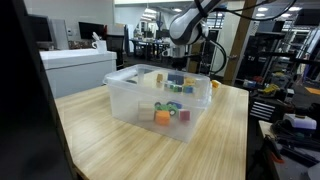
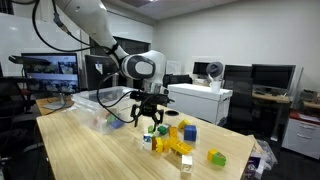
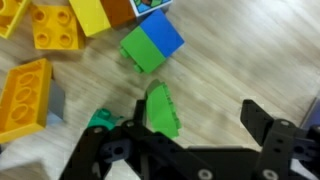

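- Green brick (image 3: 163, 112) lies loose on the wooden table (image 2: 90, 150), directly under your gripper (image 3: 197, 122) and touched by nothing.
- Your claw is spread wide and holds nothing. In the wrist view the brick sits inside the gap, close to the finger on the left of the picture, with bare wood across to the other finger.
- It rests on its own on the wood, leaning on no neighbour, so each finger has free table beside it.
- A blue-and-green block (image 3: 152, 45) lies just beyond the brick, near but apart.
- A small teal piece (image 3: 100, 120) sits beside the nearer finger; I cannot tell whether they touch.
- Yellow bricks (image 3: 55, 25) and an orange-yellow brick (image 3: 22, 100) crowd one side, so your open room is on the opposite side.
- In an exterior view the gripper (image 2: 150, 118) hangs low over the scattered pile, fingers pointing down.
- A yellow-and-green pair of blocks lies near the table's edge, well away from your gripper.
- The clear plastic bin (image 1: 125, 95) stands well apart from the pile, with a few blocks inside and its rim open at the top.
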